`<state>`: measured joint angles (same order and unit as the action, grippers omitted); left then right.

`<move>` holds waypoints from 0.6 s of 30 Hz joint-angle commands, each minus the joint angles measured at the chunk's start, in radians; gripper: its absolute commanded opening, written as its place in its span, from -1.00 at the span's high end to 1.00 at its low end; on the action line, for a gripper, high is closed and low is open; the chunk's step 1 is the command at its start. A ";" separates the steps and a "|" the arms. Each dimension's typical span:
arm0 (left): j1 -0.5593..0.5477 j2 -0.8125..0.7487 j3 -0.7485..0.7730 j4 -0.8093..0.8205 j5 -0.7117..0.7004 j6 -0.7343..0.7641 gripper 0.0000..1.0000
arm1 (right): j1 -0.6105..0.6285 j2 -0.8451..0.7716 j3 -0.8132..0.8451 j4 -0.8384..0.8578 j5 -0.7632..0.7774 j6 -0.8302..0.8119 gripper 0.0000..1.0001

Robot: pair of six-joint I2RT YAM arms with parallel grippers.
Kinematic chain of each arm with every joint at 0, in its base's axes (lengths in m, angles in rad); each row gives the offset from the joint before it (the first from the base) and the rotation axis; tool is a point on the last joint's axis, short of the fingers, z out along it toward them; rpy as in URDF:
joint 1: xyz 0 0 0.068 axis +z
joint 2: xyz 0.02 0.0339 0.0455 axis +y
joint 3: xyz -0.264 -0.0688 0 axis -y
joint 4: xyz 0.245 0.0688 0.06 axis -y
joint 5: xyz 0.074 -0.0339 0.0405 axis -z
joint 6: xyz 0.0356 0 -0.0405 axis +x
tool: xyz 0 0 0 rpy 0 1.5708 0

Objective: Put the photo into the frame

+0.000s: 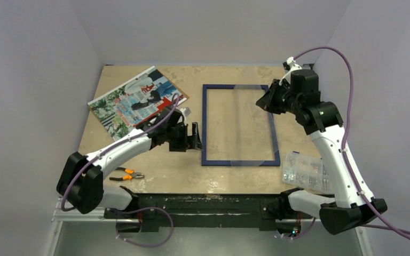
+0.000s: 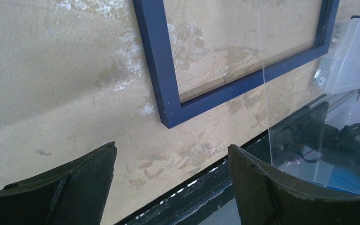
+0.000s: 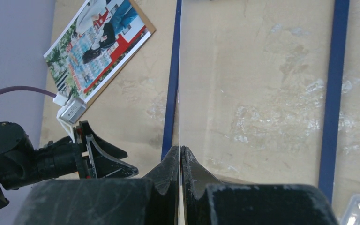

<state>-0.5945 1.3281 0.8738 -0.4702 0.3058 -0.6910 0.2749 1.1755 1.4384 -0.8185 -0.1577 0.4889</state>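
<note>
The dark blue frame (image 1: 205,122) lies flat mid-table, back side up. My right gripper (image 1: 262,101) is shut on the clear pane (image 1: 251,120) and holds it tilted over the frame; in the right wrist view the gripper (image 3: 181,152) pinches the pane edge-on (image 3: 179,93) above the frame's left rail (image 3: 172,84). My left gripper (image 1: 196,137) is open and empty just left of the frame's near left corner (image 2: 168,117). The photo (image 1: 133,101) lies on a brown backing board (image 1: 180,93) at the far left, also in the right wrist view (image 3: 98,42).
Orange-handled pliers (image 1: 125,174) lie near the left arm's base. A clear plastic box of small parts (image 1: 305,170) sits at the near right, beside the frame's corner (image 2: 351,56). Grey walls close in the table on three sides.
</note>
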 commanded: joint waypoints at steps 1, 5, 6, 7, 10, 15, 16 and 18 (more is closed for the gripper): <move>-0.036 0.085 0.108 -0.034 -0.065 0.029 -0.67 | -0.006 -0.062 0.072 -0.023 0.082 -0.022 1.00; -0.057 0.185 0.179 -0.063 -0.130 0.025 -0.63 | -0.008 -0.087 0.087 -0.042 0.116 -0.022 1.00; -0.061 0.212 0.203 -0.069 -0.141 0.029 -0.61 | -0.007 -0.092 0.089 -0.045 0.121 -0.022 1.00; -0.065 0.241 0.219 -0.073 -0.150 0.031 -0.59 | -0.006 -0.096 0.088 -0.049 0.124 -0.024 1.00; -0.077 0.320 0.261 -0.075 -0.164 0.034 -0.50 | -0.007 -0.103 0.089 -0.062 0.134 -0.026 1.00; -0.099 0.389 0.298 -0.075 -0.188 0.028 -0.39 | -0.007 -0.118 0.078 -0.068 0.145 -0.022 1.00; -0.102 0.398 0.298 -0.071 -0.196 0.025 -0.36 | -0.008 -0.120 0.079 -0.070 0.145 -0.023 1.00; -0.105 0.423 0.306 -0.065 -0.199 0.023 -0.27 | -0.008 -0.119 0.080 -0.071 0.145 -0.023 1.00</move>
<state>-0.6872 1.7267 1.1305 -0.5415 0.1440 -0.6834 0.2726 1.0767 1.4910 -0.9039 -0.0376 0.4755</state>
